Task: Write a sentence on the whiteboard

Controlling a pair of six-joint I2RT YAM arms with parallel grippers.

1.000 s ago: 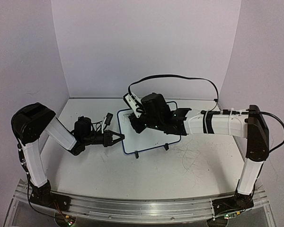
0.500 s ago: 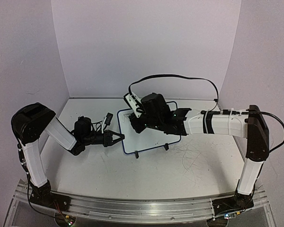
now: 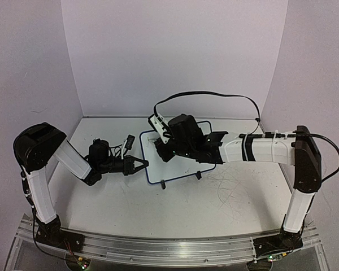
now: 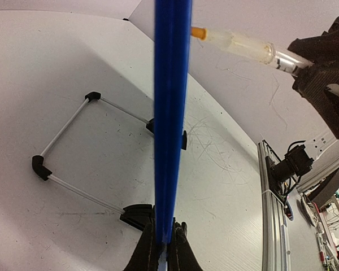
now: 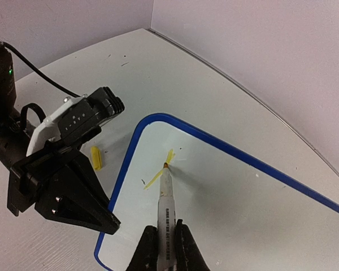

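1. Where the left claw (image 3: 142, 164) reaches in from the left, its jaws are clamped on the board's (image 3: 181, 168) blue left edge; in the left wrist view the frame runs straight up out of the fingertips (image 4: 181, 257).
2. Just beside that claw, between it and the board edge, a small yellow bit (image 5: 96, 158) lies on the table (image 3: 130, 206).
3. Board stands tilted on two black feet (image 3: 164, 184), straight ahead of the left claw and under the right claw.
4. Sentence (image 5: 156, 176): only a couple of short yellow strokes show, right at the marker tip, near the board's left edge. No readable letters.
5. Right claw (image 5: 165, 243) is closed on the marker (image 5: 166, 200), which points straight out ahead of the fingers, tip touching the board.
6. Right arm comes in from the right, across and above the board; its wrist hides the upper part of the board in the top view.
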